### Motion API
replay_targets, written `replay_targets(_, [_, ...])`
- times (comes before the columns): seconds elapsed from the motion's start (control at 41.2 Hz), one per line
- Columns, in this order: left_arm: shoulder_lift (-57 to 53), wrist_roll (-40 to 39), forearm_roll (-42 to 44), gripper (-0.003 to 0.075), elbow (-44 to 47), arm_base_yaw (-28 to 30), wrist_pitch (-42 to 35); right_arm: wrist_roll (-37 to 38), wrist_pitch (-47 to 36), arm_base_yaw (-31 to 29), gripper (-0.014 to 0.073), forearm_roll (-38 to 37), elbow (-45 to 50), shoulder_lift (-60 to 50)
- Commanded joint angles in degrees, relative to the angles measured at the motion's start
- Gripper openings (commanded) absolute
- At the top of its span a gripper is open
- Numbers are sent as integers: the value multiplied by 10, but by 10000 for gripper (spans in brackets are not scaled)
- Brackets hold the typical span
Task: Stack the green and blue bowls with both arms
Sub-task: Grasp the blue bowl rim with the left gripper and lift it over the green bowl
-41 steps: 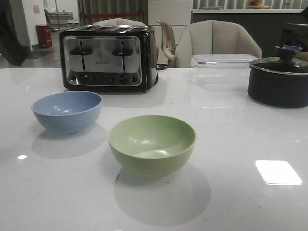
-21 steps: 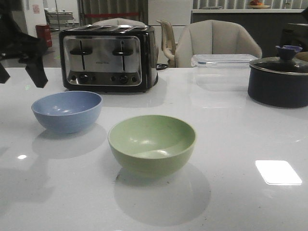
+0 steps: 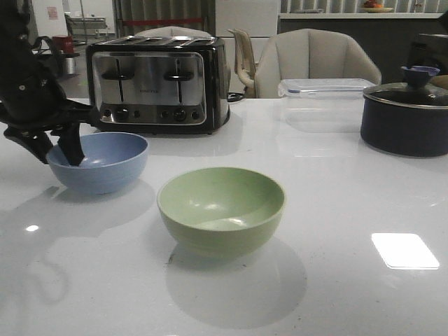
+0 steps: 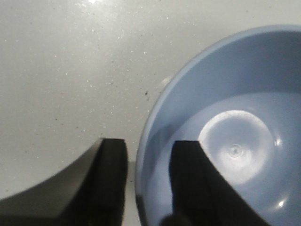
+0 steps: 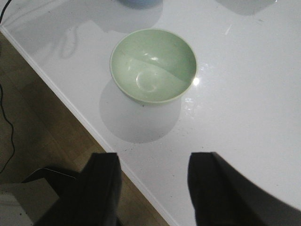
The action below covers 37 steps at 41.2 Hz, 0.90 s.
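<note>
Black left gripper (image 4: 148, 181), jaws spread, straddles the matte dusty-blue bowl (image 4: 235, 141) rim; right gripper (image 5: 153, 188) spread, fingertips blurred.

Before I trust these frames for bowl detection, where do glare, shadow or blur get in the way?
Front view: a bright glare patch on the table, soft shadows under both bowls, and the left gripper is a dark silhouette. Left wrist view: the blue bowl is cropped, with a highlight at its bottom. Right wrist view: the green bowl is sharp, the right gripper blurred.
</note>
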Motion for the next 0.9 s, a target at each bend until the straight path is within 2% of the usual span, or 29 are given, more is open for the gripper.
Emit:
replay_targets(0.0, [-34, -5, -7, 148, -19, 2, -14, -6, -36, 0, 444, 0, -17, -4])
replay_targets(0.073, [-36, -5, -6, 94, -23, 2, -3, -6, -35, 0, 444, 0, -17, -4])
replay_targets(0.315, [-113, 8, -10, 98, -37, -1, 42, -6, -35, 0, 444, 0, -17, -4])
replay_targets(0.461, [-184, 48, -25, 98, -37, -20, 58, -6, -35, 0, 444, 0, -17, -4])
replay_targets(0.655, [-238, 77, -38, 98, -37, -81, 87, -6, -35, 0, 444, 0, -17, -4])
replay_targets(0.873, [-226, 86, -38, 98, -35, -172, 93, -6, -34, 0, 444, 0, -17, -4])
